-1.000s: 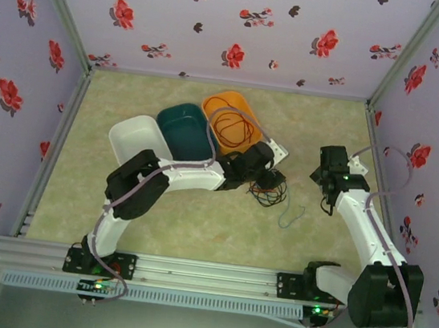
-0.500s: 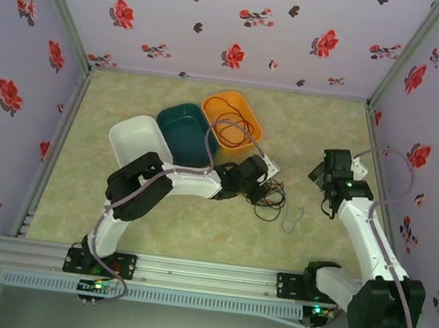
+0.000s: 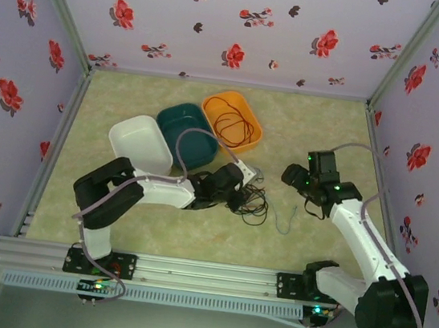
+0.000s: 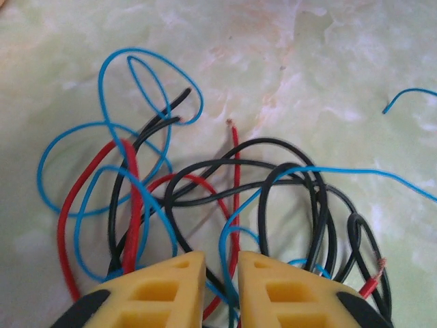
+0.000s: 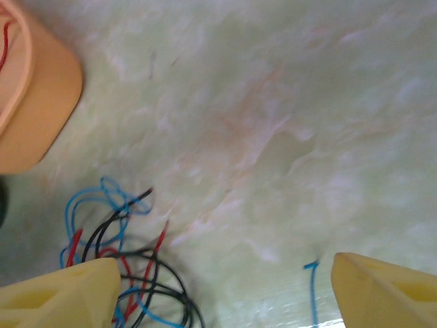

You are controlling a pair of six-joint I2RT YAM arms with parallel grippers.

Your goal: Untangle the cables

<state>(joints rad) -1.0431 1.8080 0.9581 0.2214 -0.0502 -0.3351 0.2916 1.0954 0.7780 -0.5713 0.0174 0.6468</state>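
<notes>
Cables [image 3: 254, 205] knotted mid-table, 6 o'clock of orange bin [image 3: 244, 101]. Left gripper [image 4: 220, 270] narrowed around strands, real grip can't be told, probably anchoring the knot. Right gripper [image 5: 225, 280] spread wide at 2 o'clock of knot, likely readied to tease a wire free.

Both arms reach in toward the middle, hands pointed down.
I see my left arm [image 3: 159, 191] folded at the elbow, forearm running out to the right. Its left hand [image 3: 238, 193] is tipped low, yellow fingers [image 4: 171, 287] nearly together with only a narrow gap between them. My right arm [image 3: 360, 235] leans up and leftward, and the right hand [image 3: 289, 176] faces left with fingers [image 5: 61, 297] spread wide.
</notes>
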